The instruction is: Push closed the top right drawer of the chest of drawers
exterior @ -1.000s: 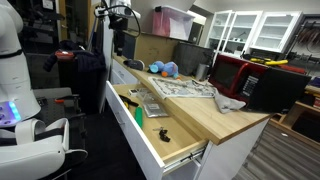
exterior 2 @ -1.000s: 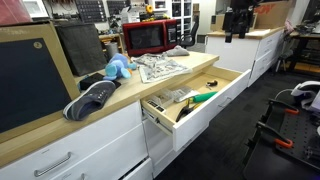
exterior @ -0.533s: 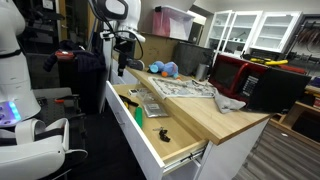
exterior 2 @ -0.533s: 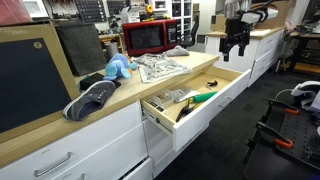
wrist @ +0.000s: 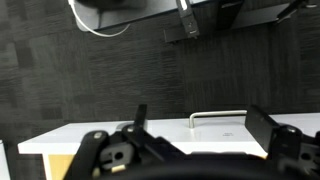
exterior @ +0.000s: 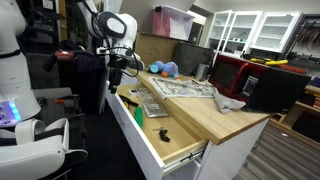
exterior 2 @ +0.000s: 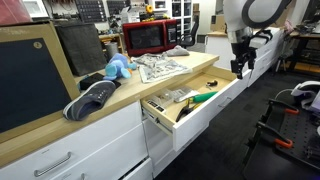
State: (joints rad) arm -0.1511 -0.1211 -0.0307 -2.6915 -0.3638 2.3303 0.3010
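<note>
Robotics lab, white robot arm (exterior: 12, 70), red microwave (exterior 2: 150, 37), glass-door cupboards (exterior: 262, 30), carpet-tile floor (wrist: 100, 80)

The arm (exterior: 116, 28) is swinging in and coming down. A second ago only a dark bit of it was showing high over the far end of the chest of drawers (exterior: 214, 115); now its white upper links are filling the top of both exterior views. The gripper (exterior: 118, 76) is dropping step by step, from above the wooden top (exterior 2: 150, 82) down to the level of the top right drawer (exterior: 150, 128). In an exterior view the gripper (exterior 2: 241, 67) is now hanging just beside the far end of the drawer's white front (exterior 2: 215, 108).
</note>
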